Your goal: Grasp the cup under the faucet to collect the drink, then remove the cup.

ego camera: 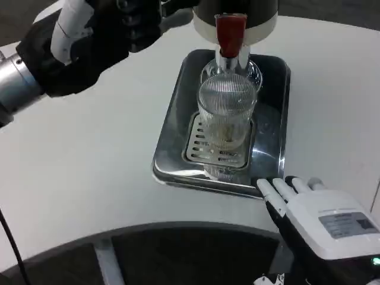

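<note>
Cup [226, 116]: it stands upright on the slotted grate [215, 148] directly below the red tap [230, 31], so anything poured should fall straight into it. You can see a little pale liquid or residue near its bottom; how much is hard to tell through the ribbed glass.
Tray [178, 127]: the steel drip tray sits on the bench [89, 172] under the dispenser [261, 21], there to catch spills, and the cup is centred over its grate.
Right hand [320, 219]: you have it raised by the tray's near right corner, fingers stretched forward and apart, holding nothing. The fingertips [270, 190] hover clear above the tray rim, well short of the cup. I judge it is parked there ready to reach in for the grasp.
Left hand [133, 24]: it is raised at the upper left, near the dispenser's side. It is dark and partly cut off by the frame edge, so you cannot tell whether it is open or closed.
Step in hand: the cup is not yet grasped; you probably need the right hand around it first.
Risk: the glass looks ribbed and tall, so a sideways nudge could tip it.
</note>
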`<state>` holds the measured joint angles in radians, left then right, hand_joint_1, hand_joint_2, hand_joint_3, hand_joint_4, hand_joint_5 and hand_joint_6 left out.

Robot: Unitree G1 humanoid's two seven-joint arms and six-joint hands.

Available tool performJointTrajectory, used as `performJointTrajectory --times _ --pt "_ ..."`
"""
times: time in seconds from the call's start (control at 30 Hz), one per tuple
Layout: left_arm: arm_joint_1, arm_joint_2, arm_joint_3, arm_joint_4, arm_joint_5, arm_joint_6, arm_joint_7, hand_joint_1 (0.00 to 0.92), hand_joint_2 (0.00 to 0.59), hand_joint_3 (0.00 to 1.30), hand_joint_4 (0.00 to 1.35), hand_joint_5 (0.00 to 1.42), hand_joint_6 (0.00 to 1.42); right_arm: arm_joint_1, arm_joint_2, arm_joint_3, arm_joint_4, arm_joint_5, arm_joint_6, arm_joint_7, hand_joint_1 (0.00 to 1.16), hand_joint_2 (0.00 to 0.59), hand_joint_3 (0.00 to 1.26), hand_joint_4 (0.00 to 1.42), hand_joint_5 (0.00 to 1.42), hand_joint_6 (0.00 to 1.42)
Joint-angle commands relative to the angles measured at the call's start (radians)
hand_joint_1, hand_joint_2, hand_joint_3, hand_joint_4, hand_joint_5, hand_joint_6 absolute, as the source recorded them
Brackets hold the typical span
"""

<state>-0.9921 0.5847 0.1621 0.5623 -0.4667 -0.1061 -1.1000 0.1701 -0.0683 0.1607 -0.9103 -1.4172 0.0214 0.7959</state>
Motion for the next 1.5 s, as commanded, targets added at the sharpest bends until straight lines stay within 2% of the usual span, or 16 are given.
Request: performJointTrajectory --times 0.03,0.4,0.7,1.17,1.27,1.37,1.5 --pt "-0.049 -0.001 0.006 0.054 0.011 -0.007 -0.045 0.000 0.051 0.00 0.00 0.00 0.00 0.003 0.012 0.008 0.003 -0.012 0.003 0.013 0.60 0.297 0.00 0.00 0.00 0.00" --pt "-0.174 -0.037 -0.003 0.264 0.066 -0.057 -0.115 0.000 0.053 0.00 0.00 0.01 0.00 -0.003 0.036 0.027 0.011 -0.045 0.004 0.017 0.61 0.298 0.00 0.00 0.00 0.00" --pt "-0.254 -0.075 -0.010 0.376 0.104 -0.115 -0.163 0.000 0.054 0.00 0.00 0.02 0.00 -0.006 0.048 0.036 0.017 -0.062 0.004 0.017 0.61 0.298 0.00 0.00 0.00 0.00" --pt "-0.370 -0.138 -0.012 0.536 0.158 -0.187 -0.148 0.000 0.055 0.00 0.00 0.03 0.00 -0.006 0.051 0.023 0.009 -0.063 0.007 0.017 0.61 0.298 0.00 0.00 0.00 0.00" --pt "-0.389 -0.155 -0.011 0.557 0.166 -0.196 -0.144 0.000 0.055 0.00 0.00 0.03 0.00 -0.001 0.052 0.019 0.005 -0.062 0.006 0.017 0.61 0.298 0.00 0.00 0.00 0.00" --pt "-0.393 -0.217 -0.019 0.527 0.170 -0.223 -0.152 0.000 0.065 0.04 0.00 0.11 0.03 0.010 0.052 0.002 0.005 -0.040 0.014 0.005 0.61 0.298 0.00 0.00 0.00 0.00" --pt "-0.391 -0.227 -0.016 0.517 0.171 -0.230 -0.152 0.000 0.065 0.06 0.00 0.12 0.03 0.012 0.052 -0.001 0.004 -0.035 0.015 0.002 0.61 0.298 0.00 0.00 0.00 0.00"
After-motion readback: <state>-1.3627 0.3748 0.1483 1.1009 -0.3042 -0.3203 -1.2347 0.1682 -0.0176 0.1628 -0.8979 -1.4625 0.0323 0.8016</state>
